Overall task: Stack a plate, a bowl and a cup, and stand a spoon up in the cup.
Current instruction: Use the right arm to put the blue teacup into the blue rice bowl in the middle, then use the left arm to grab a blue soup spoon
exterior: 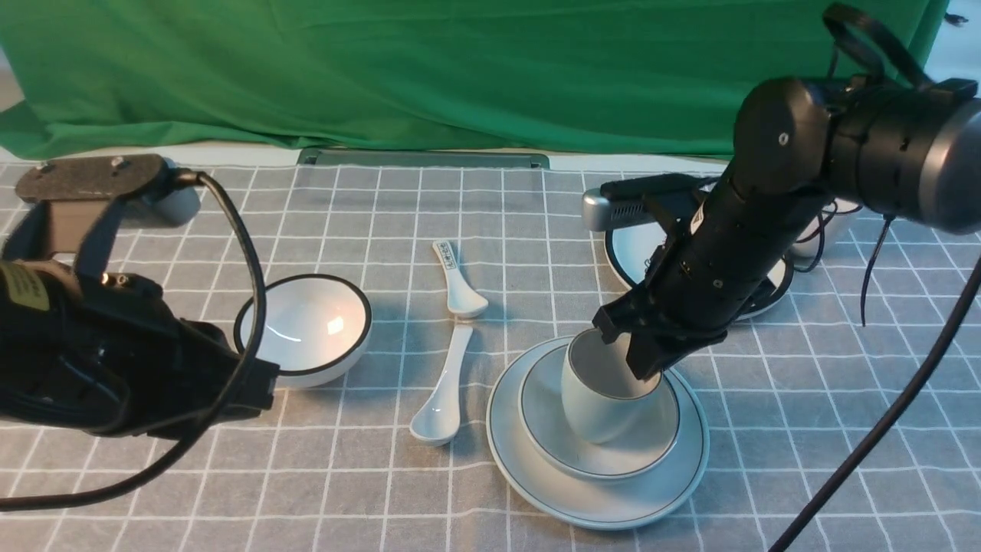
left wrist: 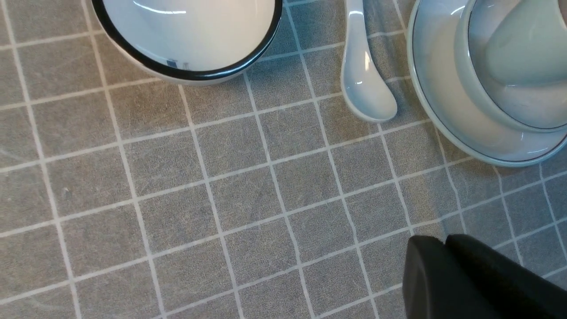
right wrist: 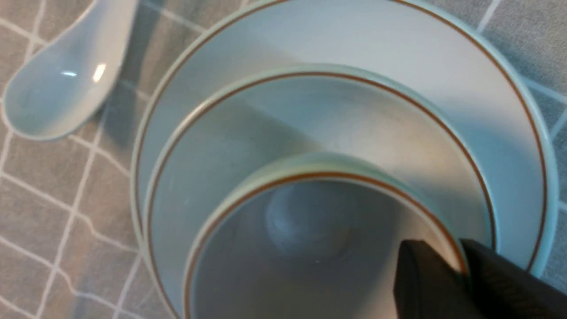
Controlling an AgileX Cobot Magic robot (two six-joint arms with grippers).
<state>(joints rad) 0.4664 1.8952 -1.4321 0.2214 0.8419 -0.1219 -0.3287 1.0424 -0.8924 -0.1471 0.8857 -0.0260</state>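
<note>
The pale plate [exterior: 598, 502] lies on the cloth at front centre-right. The shallow bowl [exterior: 548, 429] sits on it. The pale cup [exterior: 602, 402] is in the bowl, tilted. I cannot tell whether its base touches the bowl. My right gripper [exterior: 650, 360] is shut on the cup's far rim; in the right wrist view [right wrist: 460, 261] one finger is inside the rim and one outside. The long plain spoon [exterior: 443, 395] lies flat left of the plate. My left gripper [left wrist: 443, 241] is shut and empty, high over bare cloth, apart from the spoon [left wrist: 367, 84].
A black-rimmed bowl [exterior: 306, 330] stands left of the spoons. A shorter spoon with dark marks [exterior: 457, 280] lies behind the long one. A black-rimmed plate [exterior: 636, 253] lies behind my right arm. A green curtain closes the back.
</note>
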